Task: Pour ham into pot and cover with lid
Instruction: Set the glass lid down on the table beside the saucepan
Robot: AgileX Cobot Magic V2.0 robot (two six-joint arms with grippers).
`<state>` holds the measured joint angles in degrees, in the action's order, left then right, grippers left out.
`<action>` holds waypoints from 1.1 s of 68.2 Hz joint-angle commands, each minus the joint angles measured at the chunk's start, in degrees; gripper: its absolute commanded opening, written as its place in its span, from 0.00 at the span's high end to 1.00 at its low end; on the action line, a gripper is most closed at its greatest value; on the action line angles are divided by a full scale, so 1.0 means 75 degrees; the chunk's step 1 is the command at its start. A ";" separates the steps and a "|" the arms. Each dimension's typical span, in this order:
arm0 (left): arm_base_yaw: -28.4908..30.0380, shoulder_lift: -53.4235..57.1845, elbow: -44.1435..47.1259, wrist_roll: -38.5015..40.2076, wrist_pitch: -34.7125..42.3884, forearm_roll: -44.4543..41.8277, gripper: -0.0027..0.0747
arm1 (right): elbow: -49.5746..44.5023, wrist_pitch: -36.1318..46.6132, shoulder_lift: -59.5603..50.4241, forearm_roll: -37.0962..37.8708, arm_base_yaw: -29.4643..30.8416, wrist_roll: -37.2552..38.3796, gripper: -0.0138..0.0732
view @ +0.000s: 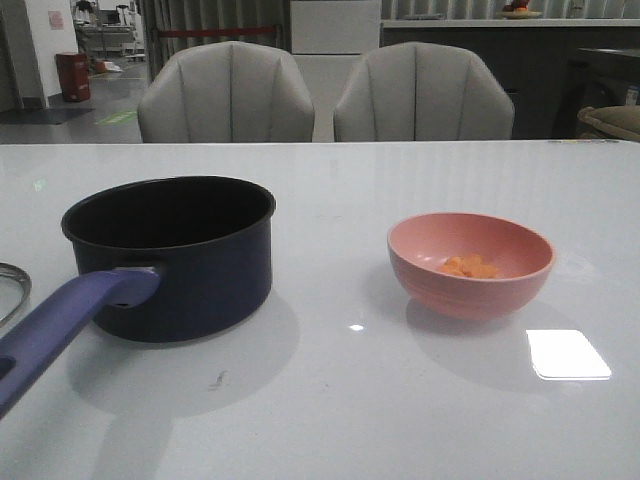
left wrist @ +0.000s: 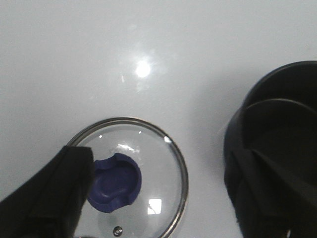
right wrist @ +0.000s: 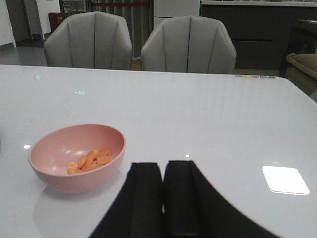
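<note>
The dark navy pot stands at the left of the table, its purple-blue handle pointing toward the near left. To its right, a pink bowl holds the ham, a small orange heap. The glass lid lies flat on the table beside the pot; only its rim shows in the front view. My left gripper hangs open above the lid, one finger beside the blue knob. My right gripper is shut on nothing, near the bowl and ham.
Two grey chairs stand behind the table's far edge. Bare white tabletop lies between pot and bowl. Neither arm shows in the front view.
</note>
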<state>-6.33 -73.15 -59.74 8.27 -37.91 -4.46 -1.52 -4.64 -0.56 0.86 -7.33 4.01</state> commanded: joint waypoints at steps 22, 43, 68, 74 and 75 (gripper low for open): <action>-0.0338 0.3483 0.1781 -0.0006 0.1001 0.0477 0.23 | 0.0039 0.0672 -0.0153 0.0073 0.0028 0.0015 0.67; -0.0443 0.6560 0.3646 -0.0006 0.2084 0.0685 0.23 | 0.0039 0.0672 -0.0153 0.0073 0.0028 0.0015 0.67; -0.1037 0.8634 0.5338 -0.0006 0.3020 0.0799 0.23 | 0.0039 0.0964 -0.0153 0.0094 0.0035 -0.0021 0.67; -0.1037 0.8668 0.5348 -0.0006 0.3004 0.0799 0.23 | 0.0039 0.1128 -0.0153 0.0094 0.0035 -0.0021 0.67; -0.1037 0.8668 0.5348 -0.0006 0.3004 0.0799 0.23 | 0.0039 0.1161 -0.0153 0.0094 0.0035 -0.0021 0.67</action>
<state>-13.72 -7.74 -18.34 8.06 -21.19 0.91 -1.52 -2.53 -0.56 0.86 -7.33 4.01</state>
